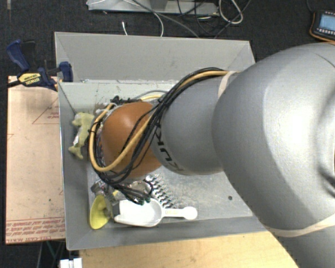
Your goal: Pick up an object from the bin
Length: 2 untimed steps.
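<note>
My gripper (127, 193) pokes out from under the arm's orange cover in the bin's front left part. Right below it lies a white plastic scoop (148, 214), its handle pointing right. A yellow spoon-like piece (99, 215) sits just left of the scoop, by the front left corner. A metal wire coil or whisk (159, 188) lies to the gripper's right, partly hidden under the arm. I cannot see anything held in the gripper.
A pale yellow-green soft thing (81, 132) rests against the bin's left wall, beside the arm's cover. The arm and its cables hide the middle and back of the bin. Bare bin floor shows at the front right.
</note>
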{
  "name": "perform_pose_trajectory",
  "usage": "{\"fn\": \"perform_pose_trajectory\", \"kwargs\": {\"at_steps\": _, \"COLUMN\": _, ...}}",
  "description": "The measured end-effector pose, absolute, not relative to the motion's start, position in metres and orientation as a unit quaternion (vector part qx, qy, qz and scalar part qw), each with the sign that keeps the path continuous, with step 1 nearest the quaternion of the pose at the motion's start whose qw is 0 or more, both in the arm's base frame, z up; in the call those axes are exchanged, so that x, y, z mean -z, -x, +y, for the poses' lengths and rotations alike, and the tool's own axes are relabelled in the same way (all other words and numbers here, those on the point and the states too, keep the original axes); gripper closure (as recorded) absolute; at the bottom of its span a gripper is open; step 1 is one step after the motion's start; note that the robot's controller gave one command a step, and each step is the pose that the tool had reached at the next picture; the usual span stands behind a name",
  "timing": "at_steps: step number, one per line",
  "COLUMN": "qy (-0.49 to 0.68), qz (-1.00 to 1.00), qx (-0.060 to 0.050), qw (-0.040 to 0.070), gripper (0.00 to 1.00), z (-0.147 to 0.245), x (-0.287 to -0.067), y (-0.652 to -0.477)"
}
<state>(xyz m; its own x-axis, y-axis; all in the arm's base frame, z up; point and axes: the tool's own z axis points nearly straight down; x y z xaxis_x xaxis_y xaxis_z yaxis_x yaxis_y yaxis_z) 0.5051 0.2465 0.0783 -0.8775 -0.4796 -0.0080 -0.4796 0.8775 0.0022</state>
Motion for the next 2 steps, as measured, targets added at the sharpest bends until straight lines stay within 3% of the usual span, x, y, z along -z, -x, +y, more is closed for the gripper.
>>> {"fn": "perform_pose_trajectory", "kwargs": {"at_steps": 1, "qy": 0.247, "qz": 0.969, "qx": -0.003, "qw": 0.004, "gripper": 1.0, "z": 0.248, "x": -0.087, "y": -0.504}}
{"fn": "perform_pose_trajectory", "kwargs": {"at_steps": 2, "qy": 0.243, "qz": 0.97, "qx": -0.002, "qw": 0.003, "gripper": 1.0, "z": 0.251, "x": -0.209, "y": -0.5}}
